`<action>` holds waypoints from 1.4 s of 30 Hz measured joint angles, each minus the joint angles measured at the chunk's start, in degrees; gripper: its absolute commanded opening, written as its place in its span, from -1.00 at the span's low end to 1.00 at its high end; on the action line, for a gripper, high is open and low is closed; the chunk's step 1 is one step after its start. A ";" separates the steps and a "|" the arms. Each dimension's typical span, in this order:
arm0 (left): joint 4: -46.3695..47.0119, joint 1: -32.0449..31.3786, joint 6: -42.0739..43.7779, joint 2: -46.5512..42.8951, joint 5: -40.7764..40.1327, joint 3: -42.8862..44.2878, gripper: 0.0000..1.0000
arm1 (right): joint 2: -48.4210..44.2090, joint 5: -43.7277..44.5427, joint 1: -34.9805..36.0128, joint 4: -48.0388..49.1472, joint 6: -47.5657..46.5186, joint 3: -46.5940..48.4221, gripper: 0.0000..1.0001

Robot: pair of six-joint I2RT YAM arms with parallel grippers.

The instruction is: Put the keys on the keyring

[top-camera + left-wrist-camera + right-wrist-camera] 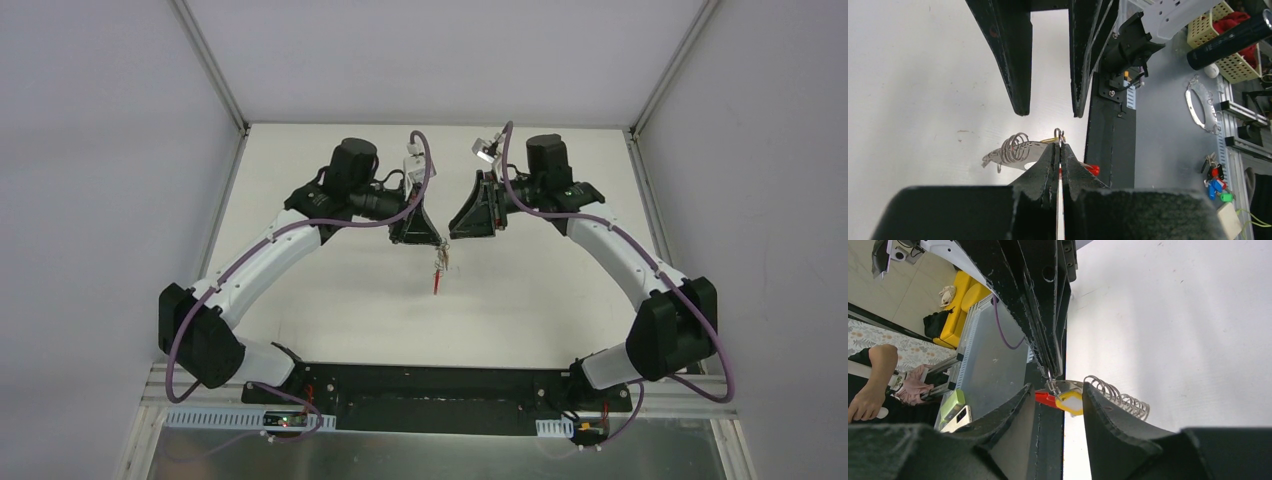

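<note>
Done well, this step is mostly a matter of a steady hold on one side and a small, exact approach on the other. The left gripper (1060, 148) has its fingers pressed together on the small grey metal keyring (1060, 134), which shows only as a thin loop at its very tips. That pinch should not loosen or twist.

The coil of grey metal wire with a flat metal piece hangs from that point, along with a red curved band (1044, 398) and a small yellow tag (1071, 402). It sits over the middle of the white table (330, 300), just nearer than the two grippers. It does not touch the surface.

The right gripper (1058, 387) is partly open, its fingers straddling the tag and the ring without touching either. My judgement is that it should close on a single key or on the ring's edge — not on the whole coil — and move along the ring's curve rather than pull away from it.

Both arms arch from the near edge toward the table's centre. The forearms turn inward, left from the left and right from the right, so the grippers meet almost tip to tip.
</note>
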 measured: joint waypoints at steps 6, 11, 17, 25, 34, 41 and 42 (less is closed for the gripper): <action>3.32 0.00 -4.68 1.95 2.25 1.75 -1.00 | -0.44 0.39 0.00 -1.38 -1.38 0.00 -0.27; 6.21 0.00 -9.16 3.13 2.23 2.21 -1.00 | -0.96 0.61 0.00 -2.12 -1.86 0.00 -0.39; 8.57 0.02 -12.57 3.91 2.14 2.21 -1.00 | -1.62 1.09 0.00 -2.95 -2.73 0.00 -0.48; 11.69 0.07 -14.12 3.87 2.12 1.42 -1.00 | -1.97 1.49 -0.76 -2.89 -2.80 -0.02 -0.48; 12.72 0.44 -14.91 3.80 2.03 -0.35 -1.00 | -3.23 1.25 -2.10 0.33 -0.33 -1.46 -0.52; 13.86 0.44 -15.43 3.74 2.01 -0.42 -1.00 | -3.43 1.18 -2.14 3.08 1.68 -3.32 -0.45; 14.19 0.44 -15.58 3.74 2.01 -0.44 -1.00 | -3.43 1.20 -2.14 3.54 1.97 -3.58 -0.45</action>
